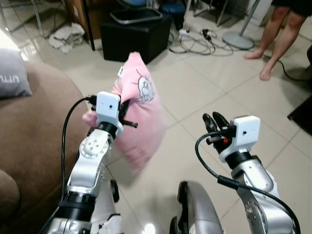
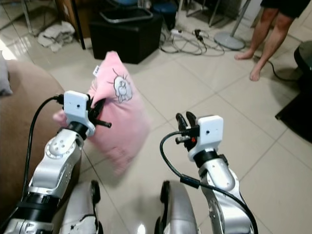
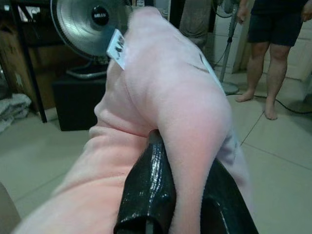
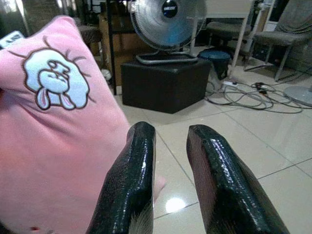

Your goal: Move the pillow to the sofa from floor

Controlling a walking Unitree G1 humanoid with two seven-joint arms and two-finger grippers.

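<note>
One corner pinch by the left hand (image 1: 123,113) held the pink pillow (image 1: 141,117) off the floor, right of the brown sofa (image 1: 34,126). That small bite could slip during the leftward swing; the right hand (image 1: 214,124) hung slightly spread, idle.

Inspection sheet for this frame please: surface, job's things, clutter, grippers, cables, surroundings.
Surface: pale tiled floor.
Job's things: pink pillow lifted off the floor; brown sofa on the robot's left, a grey cushion on it.
Clutter: crumpled cloth on the floor.
Grippers: left gripper shut on the pillow; right gripper open, holding nothing.
Cables: tangle beside the black box.
Surroundings: fan on the box; a person's bare legs.
</note>
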